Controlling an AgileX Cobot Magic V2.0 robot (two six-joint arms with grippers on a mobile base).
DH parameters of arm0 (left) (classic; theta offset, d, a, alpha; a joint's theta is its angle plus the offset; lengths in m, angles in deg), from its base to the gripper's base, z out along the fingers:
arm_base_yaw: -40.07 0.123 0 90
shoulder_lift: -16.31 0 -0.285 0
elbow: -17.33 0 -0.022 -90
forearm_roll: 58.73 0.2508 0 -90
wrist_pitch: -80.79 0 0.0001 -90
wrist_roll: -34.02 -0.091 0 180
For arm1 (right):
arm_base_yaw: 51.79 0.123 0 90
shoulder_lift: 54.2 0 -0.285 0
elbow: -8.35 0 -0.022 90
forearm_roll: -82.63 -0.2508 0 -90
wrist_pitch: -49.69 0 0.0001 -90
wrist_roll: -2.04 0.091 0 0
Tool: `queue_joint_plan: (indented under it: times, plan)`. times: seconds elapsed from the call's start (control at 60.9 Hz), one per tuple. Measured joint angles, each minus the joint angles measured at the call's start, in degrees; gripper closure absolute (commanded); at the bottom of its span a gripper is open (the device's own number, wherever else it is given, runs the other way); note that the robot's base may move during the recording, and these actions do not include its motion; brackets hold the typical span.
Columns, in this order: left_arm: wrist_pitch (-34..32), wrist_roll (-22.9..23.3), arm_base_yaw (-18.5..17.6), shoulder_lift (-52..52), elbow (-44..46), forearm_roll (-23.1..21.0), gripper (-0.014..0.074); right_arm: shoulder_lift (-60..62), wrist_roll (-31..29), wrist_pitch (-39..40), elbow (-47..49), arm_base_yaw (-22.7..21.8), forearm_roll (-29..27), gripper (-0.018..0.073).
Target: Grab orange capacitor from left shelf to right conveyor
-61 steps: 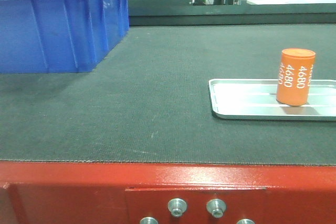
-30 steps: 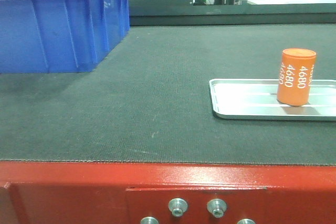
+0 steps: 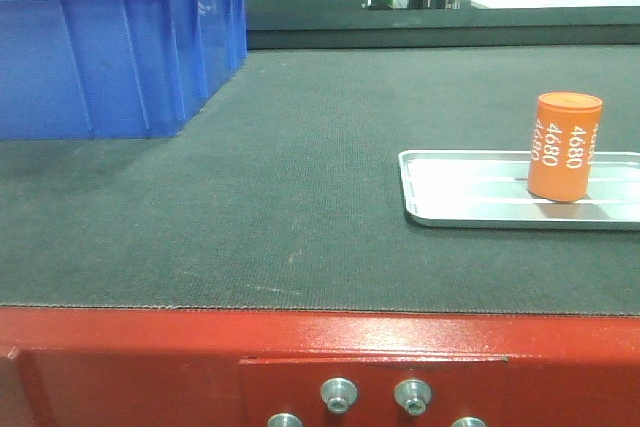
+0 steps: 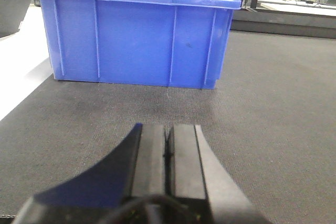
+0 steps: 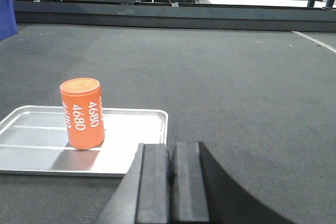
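The can (image 5: 81, 113), rigid and probably light and slick, is standing ahead-left of the right jaws (image 5: 170, 174); both jaws are resting closed, empty. Mid-side is offering the best hold.

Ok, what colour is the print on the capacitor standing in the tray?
White "4680" lettering on the orange capacitor; clearest in the right wrist view.

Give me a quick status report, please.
Left gripper and right gripper shut, empty. Orange capacitor upright on silver tray. Nothing obstructing.
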Motion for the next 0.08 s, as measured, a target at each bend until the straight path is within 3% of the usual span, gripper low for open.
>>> queue_joint_plan:
  times: [0.082]
  plan:
    - [0.0, 0.0, 0.0, 0.0, 0.0, 0.0, 0.0701, 0.0, 0.0, 0.0, 0.0, 0.0, 0.0, 0.051]
